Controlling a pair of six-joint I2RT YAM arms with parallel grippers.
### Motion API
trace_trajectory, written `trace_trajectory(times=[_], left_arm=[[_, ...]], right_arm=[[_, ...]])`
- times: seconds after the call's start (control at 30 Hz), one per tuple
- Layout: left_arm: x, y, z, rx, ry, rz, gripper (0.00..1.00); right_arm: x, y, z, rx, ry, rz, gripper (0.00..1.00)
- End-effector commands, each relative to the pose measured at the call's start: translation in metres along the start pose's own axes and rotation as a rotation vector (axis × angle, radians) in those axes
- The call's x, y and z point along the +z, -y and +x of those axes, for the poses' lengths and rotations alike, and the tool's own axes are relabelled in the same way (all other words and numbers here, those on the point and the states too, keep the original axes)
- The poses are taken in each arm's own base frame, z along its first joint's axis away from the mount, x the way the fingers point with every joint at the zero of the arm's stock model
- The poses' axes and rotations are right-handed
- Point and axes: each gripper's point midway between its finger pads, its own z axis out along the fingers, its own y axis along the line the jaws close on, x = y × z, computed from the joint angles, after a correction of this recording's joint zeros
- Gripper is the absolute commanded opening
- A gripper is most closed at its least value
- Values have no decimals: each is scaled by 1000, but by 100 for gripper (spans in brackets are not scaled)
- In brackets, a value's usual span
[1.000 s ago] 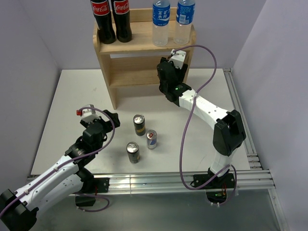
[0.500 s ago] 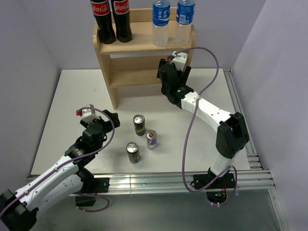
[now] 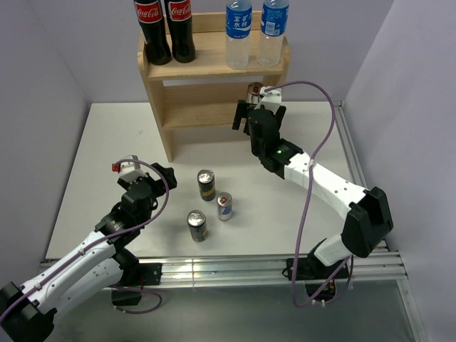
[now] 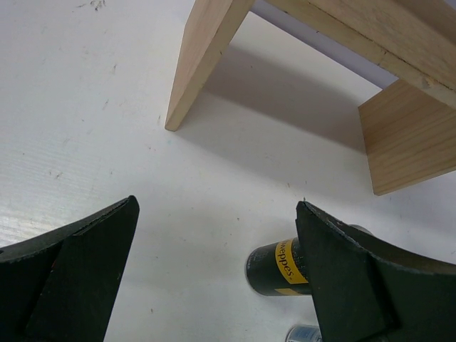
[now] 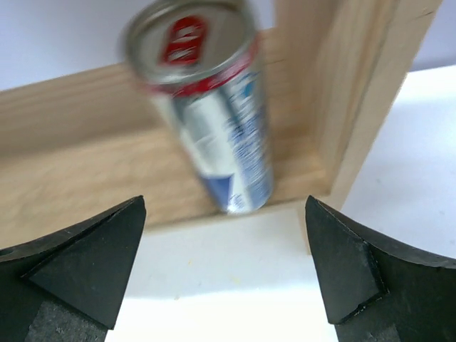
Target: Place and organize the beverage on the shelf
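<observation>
Cans [image 3: 224, 206] stand on white table [image 3: 107, 142] between lilac walls [image 3: 43, 71]; left gripper [image 4: 217, 206] and right gripper [image 5: 222, 214] gape empty. Blue-silver can [image 5: 214, 121] sits at right end of wooden shelf [image 3: 160, 121], lower tier; bottles [image 3: 239, 28] line top.

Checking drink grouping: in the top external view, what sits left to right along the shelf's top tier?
cola bottle → second cola bottle → water bottle → second water bottle, all upright on the top tier of the shelf.
</observation>
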Motion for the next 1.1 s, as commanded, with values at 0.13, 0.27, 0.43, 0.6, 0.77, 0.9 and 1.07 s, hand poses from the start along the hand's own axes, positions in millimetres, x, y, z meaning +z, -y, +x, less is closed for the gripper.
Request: trace_trajectory(times=[0.13,0.27,0.43,0.6,0.77,0.9,1.07], left_arm=[[-1,2,-4,-14,14,7,99],[-2,3,-5,-16,17,12,99],[-2,3,-4,-18,15,14,99],[-1,3,-3,-16,12,14,99],[-1,2,-4,-16,16,9,99],[-1,2,-3,-14,14,6,99],[0,2,-3,-10,13,5,99]], right_arm=[[-59,-28,-5,-26,18,-226,100],[-104,-27,26,-8,-35,-299,100],[-160,-22,90,25,-151,-425,100],[-216,-32,134,41,-189,-658,100],[-239,-30,170,51,-253,-710,100],[-245,-37,198,32,-293,-707,100],[-237,-39,233,0,-316,-666,100]])
